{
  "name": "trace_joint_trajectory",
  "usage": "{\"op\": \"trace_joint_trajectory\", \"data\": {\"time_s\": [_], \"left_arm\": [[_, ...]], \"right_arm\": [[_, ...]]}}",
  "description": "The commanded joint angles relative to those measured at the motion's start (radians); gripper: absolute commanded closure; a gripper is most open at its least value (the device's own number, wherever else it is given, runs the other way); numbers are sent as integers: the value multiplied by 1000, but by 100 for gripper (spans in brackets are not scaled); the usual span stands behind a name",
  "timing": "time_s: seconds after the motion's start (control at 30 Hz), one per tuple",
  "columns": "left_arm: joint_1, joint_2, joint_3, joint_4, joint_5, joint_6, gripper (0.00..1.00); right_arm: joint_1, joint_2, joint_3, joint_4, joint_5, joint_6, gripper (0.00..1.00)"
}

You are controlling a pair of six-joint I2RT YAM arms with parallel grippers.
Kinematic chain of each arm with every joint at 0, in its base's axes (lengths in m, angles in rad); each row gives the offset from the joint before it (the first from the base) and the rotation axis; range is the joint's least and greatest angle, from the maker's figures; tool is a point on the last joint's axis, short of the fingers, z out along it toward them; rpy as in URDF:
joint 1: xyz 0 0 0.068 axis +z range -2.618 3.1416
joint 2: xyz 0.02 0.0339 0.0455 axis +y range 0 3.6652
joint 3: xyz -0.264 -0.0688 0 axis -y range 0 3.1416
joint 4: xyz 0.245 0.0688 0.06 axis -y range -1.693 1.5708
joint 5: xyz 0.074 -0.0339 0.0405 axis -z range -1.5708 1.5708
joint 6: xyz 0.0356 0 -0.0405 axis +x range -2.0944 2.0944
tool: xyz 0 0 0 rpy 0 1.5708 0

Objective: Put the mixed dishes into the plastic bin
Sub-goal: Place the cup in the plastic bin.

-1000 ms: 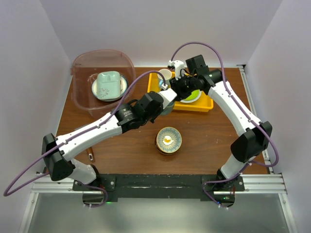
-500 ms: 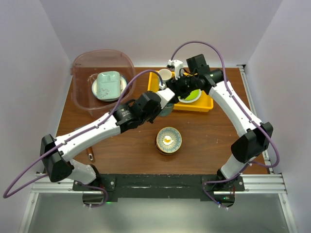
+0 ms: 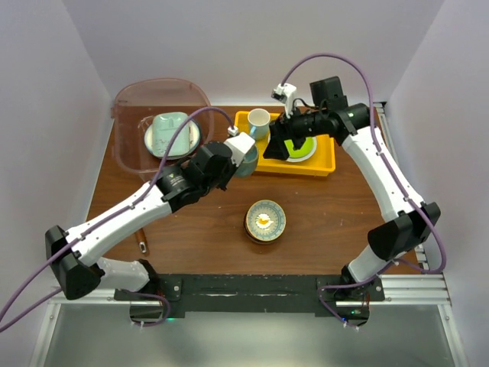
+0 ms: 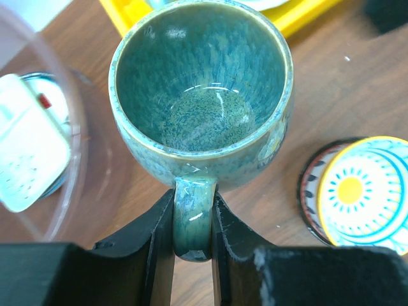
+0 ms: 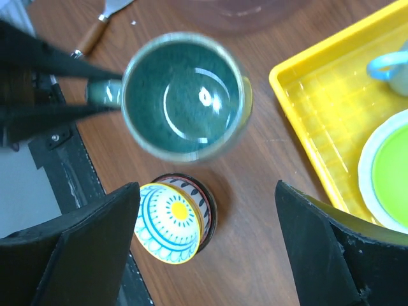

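The right end effector [image 5: 205, 191] had just spread its fingers wide and drawn back over the flat yellow plastic tray [image 3: 325, 164] at the table's far edge. That left the glazed teal ceramic mug [image 4: 201, 83] wholly to the left end effector [image 4: 191, 233], clenched on the mug's handle. The mug hung upright above the table, near the tray's front left corner and short of the large translucent pinkish plastic bin [image 3: 160, 81] in the far left corner. The handover looked complete, with only the carry remaining. A pale green divided rectangular tray [image 3: 170, 131] already filled the bin's middle, and the bin's deep right wall stood between. A round blue-and-yellow patterned bowl [image 3: 265, 220] waited mid-table, while a small white cup [image 3: 258, 121] and a lime-green plate [image 3: 302, 147] sat in the yellow tray.
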Motion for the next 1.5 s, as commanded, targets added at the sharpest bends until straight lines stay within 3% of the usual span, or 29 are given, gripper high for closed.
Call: {"op": "trace_joint_trajectory", "data": {"time_s": [0.0, 0.27, 0.6, 0.87, 1.03, 1.2, 1.47], "left_arm": [[36, -105, 21, 191, -70, 1, 100], [150, -154, 28, 231, -48, 70, 100], [403, -185, 42, 289, 74, 127, 100], [661, -144, 45, 321, 295, 151, 100], [751, -73, 50, 314, 434, 174, 100], [805, -33, 36, 338, 427, 142, 100], [843, 11, 10, 423, 270, 61, 100]], "right_arm": [[-33, -79, 36, -27, -128, -73, 7], [-85, -108, -17, -19, -177, -94, 5], [-112, -132, -96, 10, -184, -96, 4], [-128, -145, -131, 24, -188, -96, 4], [-139, -154, -155, 32, -193, -97, 4], [-144, -158, -172, 38, -193, -100, 4], [-148, -163, -197, 53, -200, -93, 3]]}}
